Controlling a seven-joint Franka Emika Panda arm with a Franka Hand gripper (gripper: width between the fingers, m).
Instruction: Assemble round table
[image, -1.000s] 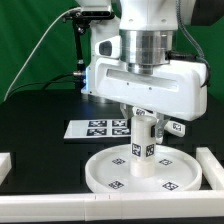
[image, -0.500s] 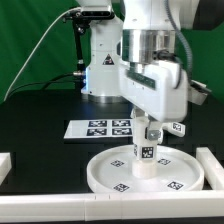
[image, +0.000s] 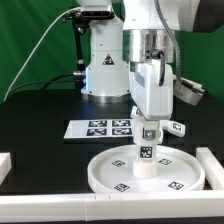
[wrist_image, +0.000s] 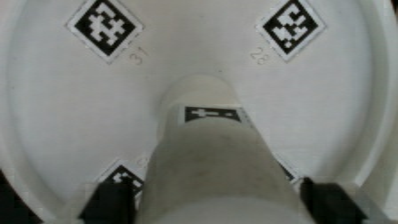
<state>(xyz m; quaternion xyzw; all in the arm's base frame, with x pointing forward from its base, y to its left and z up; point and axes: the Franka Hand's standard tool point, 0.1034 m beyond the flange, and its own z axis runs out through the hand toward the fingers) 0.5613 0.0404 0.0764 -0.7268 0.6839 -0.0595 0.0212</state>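
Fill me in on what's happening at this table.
The arm's tool is clamped on the leg, which stands upright at the centre of the disc. The disc lies flat on the table, nearer the camera than the marker board.

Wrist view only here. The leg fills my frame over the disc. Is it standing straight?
Observer: Yes. In the exterior view the leg stands upright on the middle of the disc, with the gripper closed on its upper end.
Operator: Anything beside the disc?
Observer: White rails flank it: one at the exterior view's left, one at the exterior view's right.
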